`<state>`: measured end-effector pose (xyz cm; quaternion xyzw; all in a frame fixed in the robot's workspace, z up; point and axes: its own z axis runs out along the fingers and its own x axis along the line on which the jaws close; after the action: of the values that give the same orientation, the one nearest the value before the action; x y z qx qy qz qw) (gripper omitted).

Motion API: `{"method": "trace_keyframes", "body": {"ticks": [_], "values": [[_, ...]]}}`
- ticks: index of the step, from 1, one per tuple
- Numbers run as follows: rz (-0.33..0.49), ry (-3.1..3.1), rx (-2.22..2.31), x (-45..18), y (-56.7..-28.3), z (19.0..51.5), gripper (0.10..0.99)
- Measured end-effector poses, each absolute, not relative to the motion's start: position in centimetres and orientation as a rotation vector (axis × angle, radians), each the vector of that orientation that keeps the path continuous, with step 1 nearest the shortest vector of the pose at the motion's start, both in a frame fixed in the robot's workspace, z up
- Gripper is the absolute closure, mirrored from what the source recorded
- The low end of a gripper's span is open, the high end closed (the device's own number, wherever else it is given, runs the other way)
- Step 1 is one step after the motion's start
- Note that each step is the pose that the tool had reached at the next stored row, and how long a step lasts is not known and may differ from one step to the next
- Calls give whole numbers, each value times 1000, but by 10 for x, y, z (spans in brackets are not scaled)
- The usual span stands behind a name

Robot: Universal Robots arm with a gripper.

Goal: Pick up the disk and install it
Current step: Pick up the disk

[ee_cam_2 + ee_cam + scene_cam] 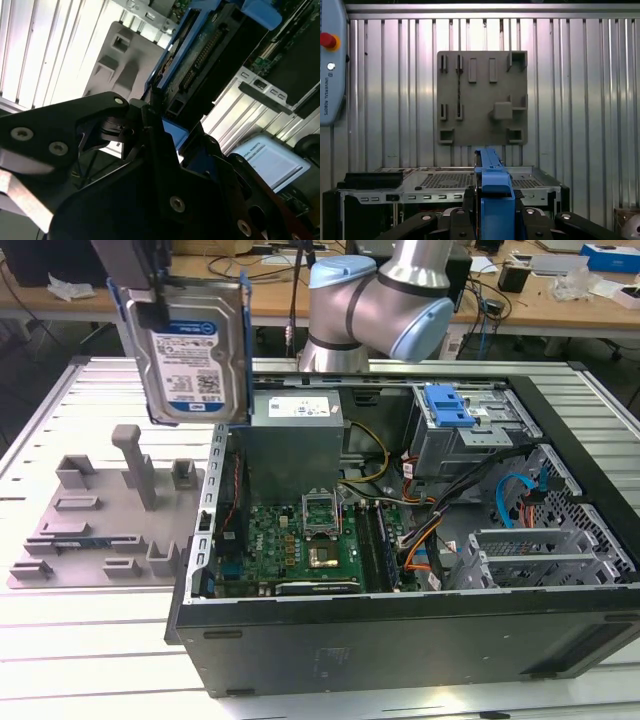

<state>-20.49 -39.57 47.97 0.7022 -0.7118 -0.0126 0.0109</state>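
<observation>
The disk, a silver drive with a white-and-blue label and blue rails, hangs upright in the air at the exterior view's upper left. It is above the gap between the grey fixture plate and the open computer case. My gripper is shut on its top edge. In the second wrist view the disk shows edge-on with its connector, clamped between black fingers. In the first wrist view a blue rail of the disk stands between the gripper's fingers.
The case lies on its side with motherboard, power supply and a drive cage with a blue latch exposed. The arm's base stands behind it. A pendant lies beside the fixture plate.
</observation>
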Motion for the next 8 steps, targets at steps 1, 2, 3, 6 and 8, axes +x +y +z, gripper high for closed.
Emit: {"method": "trace_keyframes", "body": {"ticks": [1,2,3,6,8], "values": [[-39,-2220,2191,-201,-397,480,718],[-39,-2220,2191,-197,-399,480,718],[-39,-2221,2191,-191,-402,480,718],[-39,-2220,2191,-180,-407,480,718],[-39,-2220,2191,-169,-412,480,718]]}}
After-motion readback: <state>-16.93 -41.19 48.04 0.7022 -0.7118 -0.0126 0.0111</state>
